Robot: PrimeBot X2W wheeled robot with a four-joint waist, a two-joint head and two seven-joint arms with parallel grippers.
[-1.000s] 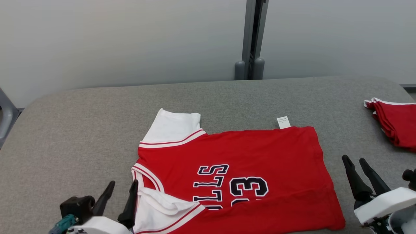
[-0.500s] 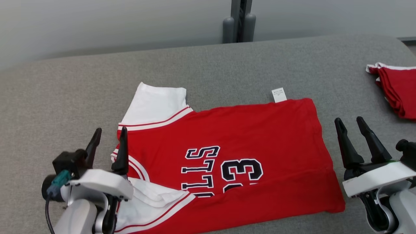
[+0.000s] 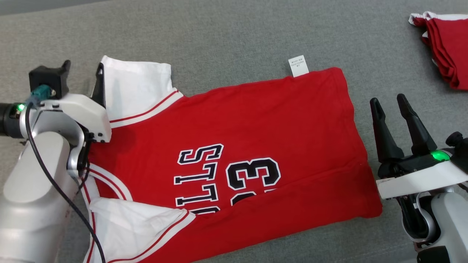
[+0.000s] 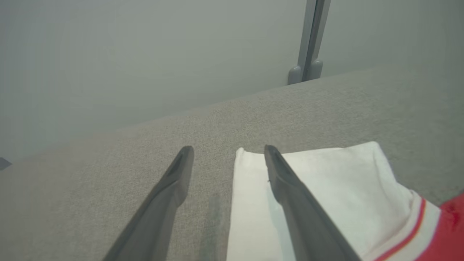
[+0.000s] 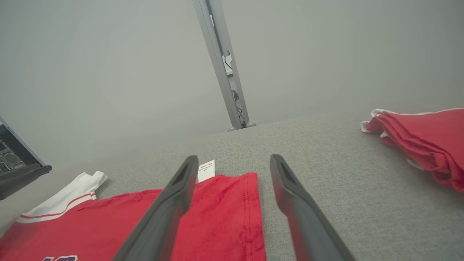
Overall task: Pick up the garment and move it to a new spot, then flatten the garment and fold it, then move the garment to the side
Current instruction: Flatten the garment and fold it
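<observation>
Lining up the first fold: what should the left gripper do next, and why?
Probably lower the left gripper and close on the white sleeve. Its open fingers straddle the sleeve's edge, and the jersey lies flat, ready for folding.

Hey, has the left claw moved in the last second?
Yes. Against the shirt, the left claw went forward from the near sleeve to the far white sleeve.

The red jersey [image 3: 256, 120] with white sleeves and dark "23" lettering lies spread flat on the grey table [image 3: 234, 29], one sleeve folded onto its chest
</observation>
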